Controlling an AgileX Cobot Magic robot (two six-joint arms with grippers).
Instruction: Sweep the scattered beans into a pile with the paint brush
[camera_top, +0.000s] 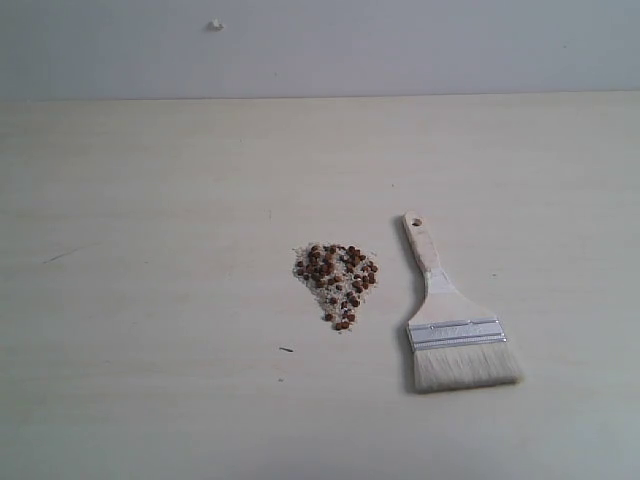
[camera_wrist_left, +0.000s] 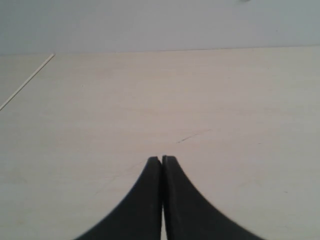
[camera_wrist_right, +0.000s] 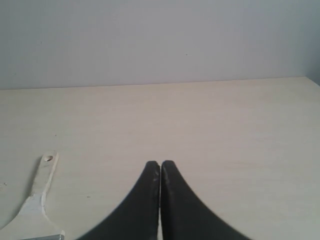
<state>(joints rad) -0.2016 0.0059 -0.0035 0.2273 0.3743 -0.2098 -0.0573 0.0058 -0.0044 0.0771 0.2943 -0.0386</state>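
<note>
Paint brush (camera_wrist_right: 41, 187) near closed right pincer (camera_wrist_right: 160, 164), not touching

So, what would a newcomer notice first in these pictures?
First the beans, a small reddish-brown heap near the middle of the pale table. Right of them in the exterior view lies the paint brush, bristles toward the camera. The left gripper and the right gripper are shut and empty.

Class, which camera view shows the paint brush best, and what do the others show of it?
The exterior view: the whole paint brush lies in frame, handle, ferrule and bristles. The right wrist view catches only its handle and a corner of the ferrule. The left wrist view shows none of it.
</note>
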